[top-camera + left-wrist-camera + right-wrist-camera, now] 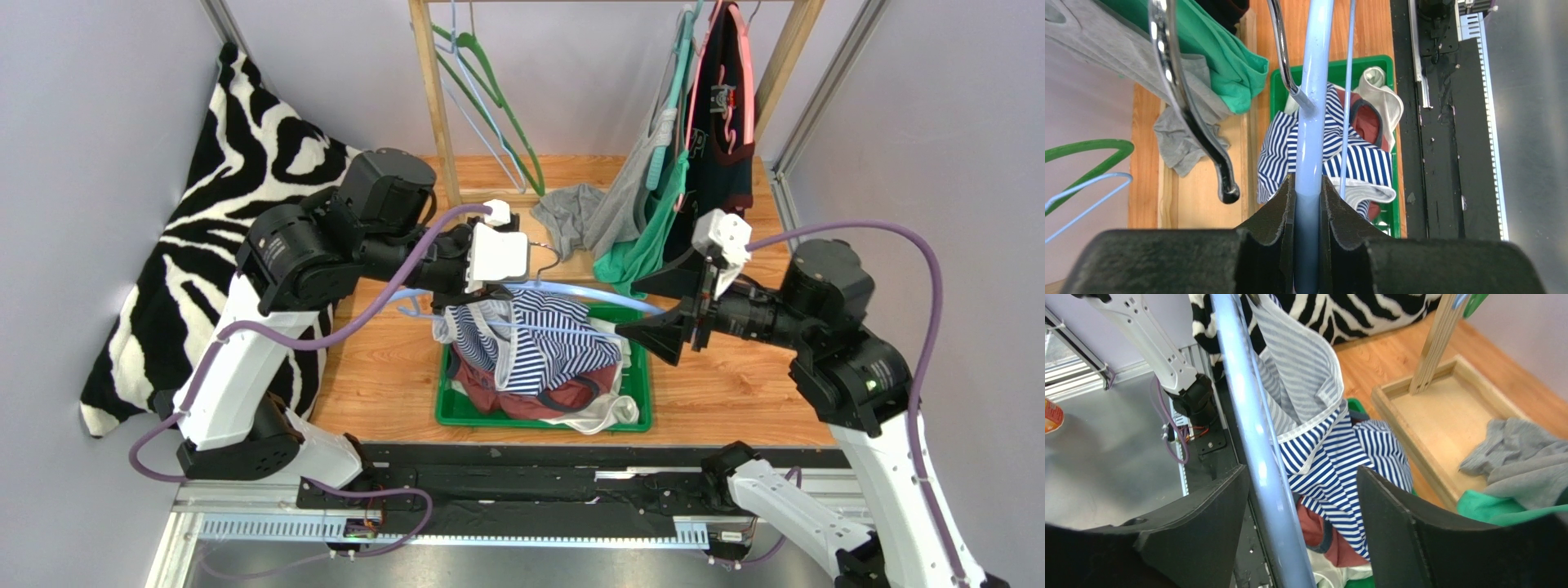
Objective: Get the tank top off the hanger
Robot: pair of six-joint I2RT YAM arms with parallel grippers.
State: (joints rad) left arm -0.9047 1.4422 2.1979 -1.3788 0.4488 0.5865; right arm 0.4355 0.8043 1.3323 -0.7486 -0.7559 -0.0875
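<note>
Here the left pincer (1308, 184) is closed on the pale blue hanger (1315, 92), whose bar runs straight ahead out of its jaws. The striped tank top (1333, 459) is on that hanger and droops under the bar onto the clothes in the green tray (460, 410). The right pincer (1301, 478) stands open, one jaw on each side of the bar and the striped cloth; we see no grip. Close beside the left pincer, away from the arm bases, is the hanger's own chrome hook (1192, 116), with a green garment (1229, 67) and a grey garment (1177, 138) behind it. Beyond the right pincer lie the wooden rack base (1438, 416) and a zebra cloth (1364, 312).
</note>
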